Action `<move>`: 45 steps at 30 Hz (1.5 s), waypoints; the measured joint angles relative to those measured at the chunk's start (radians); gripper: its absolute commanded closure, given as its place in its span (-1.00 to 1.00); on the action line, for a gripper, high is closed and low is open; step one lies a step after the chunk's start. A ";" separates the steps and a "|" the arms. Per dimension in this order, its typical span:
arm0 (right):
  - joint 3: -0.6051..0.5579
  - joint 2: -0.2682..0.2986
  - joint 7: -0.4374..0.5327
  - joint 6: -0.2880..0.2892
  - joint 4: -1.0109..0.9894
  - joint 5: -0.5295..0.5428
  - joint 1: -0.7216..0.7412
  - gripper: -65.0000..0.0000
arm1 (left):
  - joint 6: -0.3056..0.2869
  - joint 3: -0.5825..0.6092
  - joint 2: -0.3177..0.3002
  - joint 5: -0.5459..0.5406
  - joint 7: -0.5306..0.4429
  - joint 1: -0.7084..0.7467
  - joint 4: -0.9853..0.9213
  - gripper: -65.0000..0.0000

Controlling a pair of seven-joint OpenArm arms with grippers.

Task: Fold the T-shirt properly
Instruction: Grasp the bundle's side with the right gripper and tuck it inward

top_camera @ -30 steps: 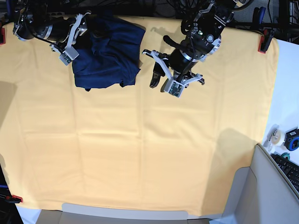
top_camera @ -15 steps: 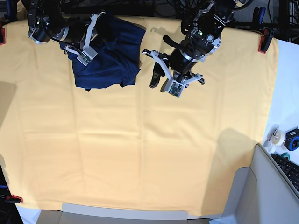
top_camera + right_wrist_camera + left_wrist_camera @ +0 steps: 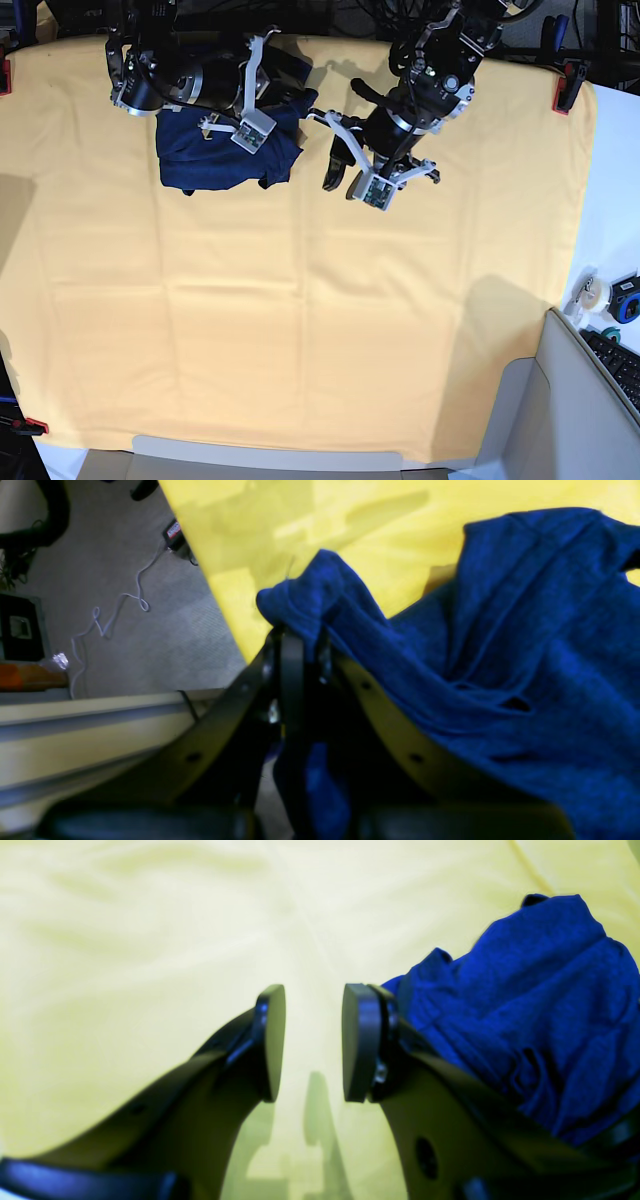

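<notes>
The T-shirt (image 3: 225, 155) is a crumpled dark navy heap at the back left of the yellow cloth (image 3: 300, 320). My right gripper (image 3: 296, 100) reaches across the heap's top to its right edge. In the right wrist view this gripper (image 3: 300, 645) is shut on a raised fold of the T-shirt (image 3: 500, 655). My left gripper (image 3: 336, 168) hovers just right of the heap, apart from it. The left wrist view shows it (image 3: 312, 1040) open with only yellow cloth between its fingers, and the T-shirt (image 3: 525, 1005) lies beside its right finger.
Red clamps (image 3: 566, 88) pin the yellow cloth at its corners. Off the cloth at the right stand a tape roll (image 3: 590, 292) and a keyboard (image 3: 615, 365). The right wrist view shows floor and cables (image 3: 115, 615) beyond the table's back edge.
My right arm swept rightward over the T-shirt and its gripper went from open to shut on a fold at the right edge. The left arm has not moved.
</notes>
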 measured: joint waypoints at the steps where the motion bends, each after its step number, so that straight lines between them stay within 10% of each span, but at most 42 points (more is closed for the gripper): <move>1: -0.009 0.005 -0.003 0.000 -0.001 -0.008 0.005 1.00 | -0.003 -0.012 0.002 0.000 0.000 0.000 0.000 0.42; 23: -0.235 0.049 -0.003 0.000 -0.092 -0.009 0.187 0.97 | -0.004 -0.099 0.003 0.003 0.000 -0.003 0.002 0.41; 34: -0.227 0.077 -0.003 0.000 -0.092 -0.002 0.215 0.36 | -0.004 -0.099 0.003 0.003 0.003 -0.016 0.002 0.41; 45: -0.155 0.059 -0.002 0.000 -0.092 0.008 0.254 0.30 | -0.004 -0.103 0.003 0.003 0.003 -0.016 0.002 0.41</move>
